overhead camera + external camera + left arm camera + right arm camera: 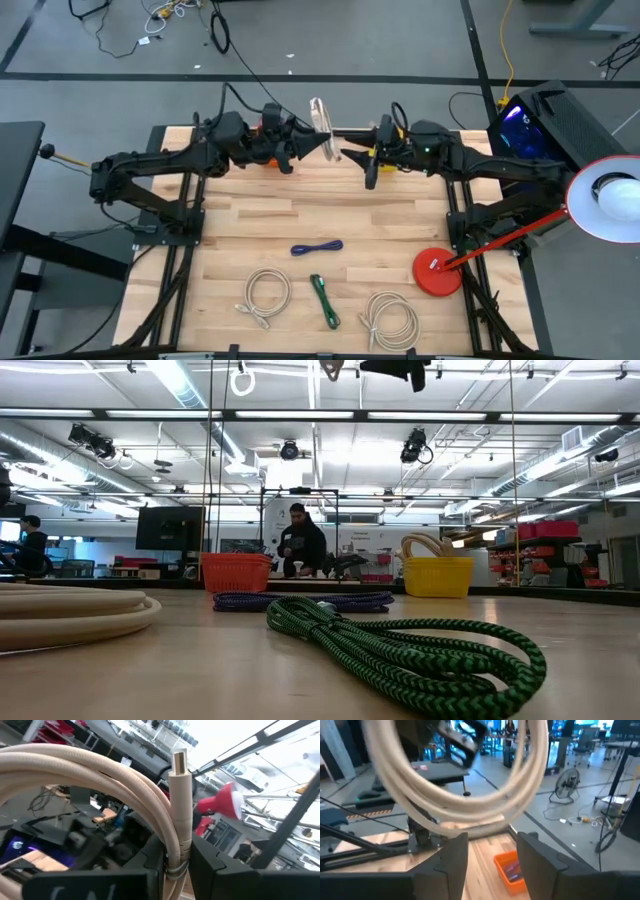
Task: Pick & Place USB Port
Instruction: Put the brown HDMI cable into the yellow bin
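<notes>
Overhead, left gripper [322, 146] clamps white cable coil [318, 113] (orange bin [510, 868] below).

The left gripper [322, 146] and the right gripper [350, 154] meet above the far edge of the wooden table [250, 215], with a coiled white cable [319, 115] between them; a blue cable [317, 247], a green cable [324, 301] and two more white coils [267, 295] lie near the front; a red lamp base [437, 273] stands at the right.

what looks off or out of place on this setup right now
One thing stands out: a coiled cream cable is up in the air at the far edge of the table, pinched in the left gripper with its plug sticking up, while the right gripper sits open just short of it. The other cables lie tidy.
</notes>
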Tool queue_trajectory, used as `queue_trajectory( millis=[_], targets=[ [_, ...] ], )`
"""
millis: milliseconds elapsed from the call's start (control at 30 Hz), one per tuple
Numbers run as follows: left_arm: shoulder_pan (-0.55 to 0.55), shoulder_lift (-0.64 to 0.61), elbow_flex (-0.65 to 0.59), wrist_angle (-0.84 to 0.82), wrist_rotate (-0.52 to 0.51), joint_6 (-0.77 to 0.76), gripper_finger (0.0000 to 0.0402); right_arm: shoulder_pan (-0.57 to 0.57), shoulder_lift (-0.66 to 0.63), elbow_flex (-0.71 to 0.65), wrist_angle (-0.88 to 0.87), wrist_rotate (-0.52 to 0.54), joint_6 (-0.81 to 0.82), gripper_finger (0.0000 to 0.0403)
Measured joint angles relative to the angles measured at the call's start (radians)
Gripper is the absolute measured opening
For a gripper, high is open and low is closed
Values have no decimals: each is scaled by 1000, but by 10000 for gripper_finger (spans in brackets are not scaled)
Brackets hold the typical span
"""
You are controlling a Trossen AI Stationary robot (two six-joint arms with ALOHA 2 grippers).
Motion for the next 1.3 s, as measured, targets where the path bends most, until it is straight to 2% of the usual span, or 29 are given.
queue_trajectory(
  millis=[100,300,467,567,1000,1300],
  targets=[
    [1,2,0,-27,-20,1,59,-4,-18,0,11,-4,-11,168],
    [18,2,0,-53,-33,2,59,17,-27,0,-6,-109,-41,171],
    [24,11,0,-43,-53,2,59,44,-7,0,55,-111,-37,190],
    [22,24,0,-41,-51,-12,59,54,-6,0,86,-57,-39,197],
    [3,37,0,28,-65,-31,59,83,39,0,181,-102,-38,196],
    [-24,37,0,32,-76,-27,58,85,69,0,240,-64,-49,196]
  ],
)
